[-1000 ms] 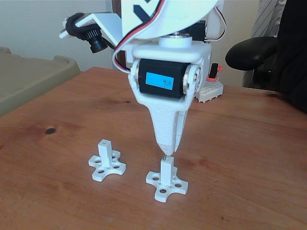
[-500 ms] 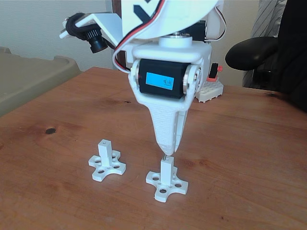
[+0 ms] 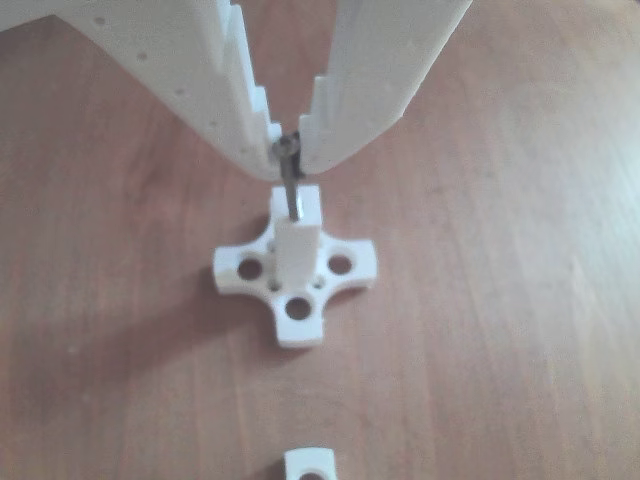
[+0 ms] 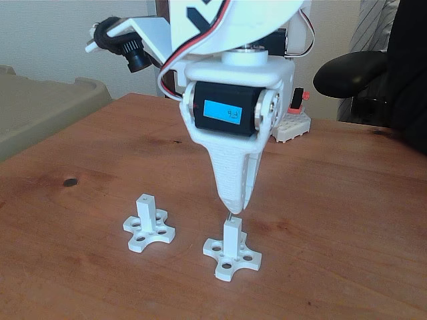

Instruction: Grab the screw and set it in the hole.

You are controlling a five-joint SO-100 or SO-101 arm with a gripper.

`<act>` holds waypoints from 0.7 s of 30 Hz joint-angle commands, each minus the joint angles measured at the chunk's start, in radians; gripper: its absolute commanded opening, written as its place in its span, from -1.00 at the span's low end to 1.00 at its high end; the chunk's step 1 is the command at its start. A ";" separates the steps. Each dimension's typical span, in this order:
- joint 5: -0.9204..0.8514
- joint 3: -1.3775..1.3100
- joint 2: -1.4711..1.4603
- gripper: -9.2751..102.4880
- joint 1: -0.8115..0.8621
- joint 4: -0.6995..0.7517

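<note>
My white gripper (image 3: pixel 288 152) is shut on the screw (image 3: pixel 290 185), a thin grey metal pin hanging straight down from the fingertips. Its lower end meets the top face of a white post (image 3: pixel 297 245) on a cross-shaped base (image 3: pixel 342 268); the hole itself is hidden by the screw. In the fixed view the gripper (image 4: pixel 231 207) points down right above that post (image 4: pixel 230 237), with a short piece of the screw (image 4: pixel 230 218) showing between tip and post.
A second white post on a cross base (image 4: pixel 147 223) stands to the left in the fixed view; its corner (image 3: pixel 310 464) shows at the other view's bottom edge. A white block with a red part (image 4: pixel 293 120) sits behind the arm. A black chair (image 4: pixel 373 73) stands at the right.
The arm has hardly moved; the screw stays gripped above the same post.
</note>
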 commanded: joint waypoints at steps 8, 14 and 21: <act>0.015 -0.015 0.066 -0.91 -0.018 -0.002; 0.018 -0.021 0.058 -0.91 -0.020 -0.006; 0.020 -0.023 0.054 -0.91 -0.020 -0.015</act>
